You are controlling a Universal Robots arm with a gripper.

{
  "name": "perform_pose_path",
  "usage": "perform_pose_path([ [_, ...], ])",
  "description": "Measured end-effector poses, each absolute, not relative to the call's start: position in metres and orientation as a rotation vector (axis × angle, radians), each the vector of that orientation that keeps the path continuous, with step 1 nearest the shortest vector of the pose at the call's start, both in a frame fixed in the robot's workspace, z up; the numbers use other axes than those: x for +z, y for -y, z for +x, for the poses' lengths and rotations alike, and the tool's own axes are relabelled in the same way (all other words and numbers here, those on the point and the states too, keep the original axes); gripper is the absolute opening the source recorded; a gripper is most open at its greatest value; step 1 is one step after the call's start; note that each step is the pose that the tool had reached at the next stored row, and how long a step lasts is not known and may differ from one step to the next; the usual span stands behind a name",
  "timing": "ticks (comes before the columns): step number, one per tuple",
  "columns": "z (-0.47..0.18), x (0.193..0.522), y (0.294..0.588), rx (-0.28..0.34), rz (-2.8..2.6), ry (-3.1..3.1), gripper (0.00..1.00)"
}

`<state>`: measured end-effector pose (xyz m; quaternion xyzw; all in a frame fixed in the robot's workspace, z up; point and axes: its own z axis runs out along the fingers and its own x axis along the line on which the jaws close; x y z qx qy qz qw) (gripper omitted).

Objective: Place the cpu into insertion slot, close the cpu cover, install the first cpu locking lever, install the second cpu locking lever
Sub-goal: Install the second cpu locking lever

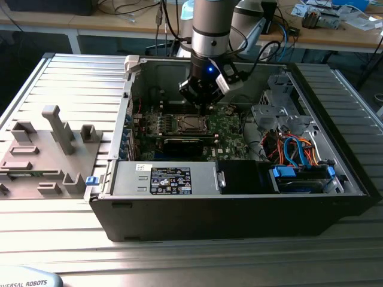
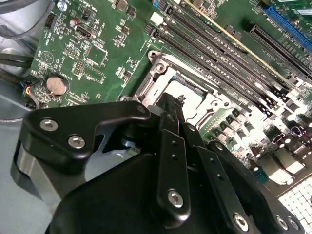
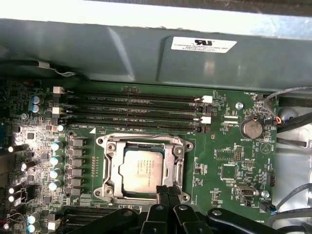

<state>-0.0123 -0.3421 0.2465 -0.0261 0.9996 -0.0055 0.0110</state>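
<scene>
The cpu (image 3: 141, 168) lies flat in the insertion slot (image 3: 105, 142), a silvery square framed by the metal cover (image 3: 113, 168), which is folded down over it. My gripper (image 3: 165, 191) is shut, its black fingertips pressed together at the slot's edge beside the cpu, and I see nothing held between them. In the second wrist view the gripper (image 2: 178, 103) points down at the same rim of the slot (image 2: 158, 66), with the pale cpu (image 2: 191, 97) just beyond the tips. In the exterior view the gripper (image 1: 202, 103) hangs right over the slot (image 1: 190, 124) inside the open computer case.
Long black memory slots (image 3: 131, 109) run beside the socket, and a coin battery (image 3: 252, 128) sits on the board. The case wall (image 3: 146, 53) rises close behind. A power supply (image 1: 161, 179) and a drive cage with cables (image 1: 293, 149) fill the case front. A grey fixture plate (image 1: 48, 149) lies at the exterior view's left.
</scene>
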Motion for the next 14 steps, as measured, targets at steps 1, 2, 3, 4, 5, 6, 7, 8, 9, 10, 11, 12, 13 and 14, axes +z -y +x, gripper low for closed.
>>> perform_pose_path([
  [1,-0.012,0.246,0.345,0.012,-0.081,-3.118,0.11],
  [2,-0.012,0.246,0.349,0.041,-0.081,-3.117,0.11],
  [3,-0.012,0.246,0.353,0.061,-0.081,-3.117,0.11],
  [4,-0.012,0.246,0.355,0.074,-0.08,-3.116,0.11],
  [5,-0.012,0.245,0.359,0.088,-0.08,-3.116,0.11],
  [6,-0.012,0.245,0.362,0.101,-0.08,-3.115,0.11],
  [7,-0.012,0.245,0.366,0.114,-0.08,-3.114,0.11],
  [8,-0.012,0.245,0.37,0.121,-0.08,-3.114,0.11],
  [9,-0.012,0.244,0.379,0.143,-0.079,-3.113,0.11],
  [10,-0.013,0.244,0.385,0.167,-0.079,-3.111,0.11],
  [11,-0.015,0.243,0.388,0.183,-0.079,-3.11,0.11],
  [12,-0.016,0.243,0.39,0.196,-0.078,-3.109,0.11],
  [13,-0.018,0.243,0.391,0.209,-0.078,-3.108,0.11],
  [14,-0.019,0.242,0.393,0.223,-0.078,-3.107,0.11],
])
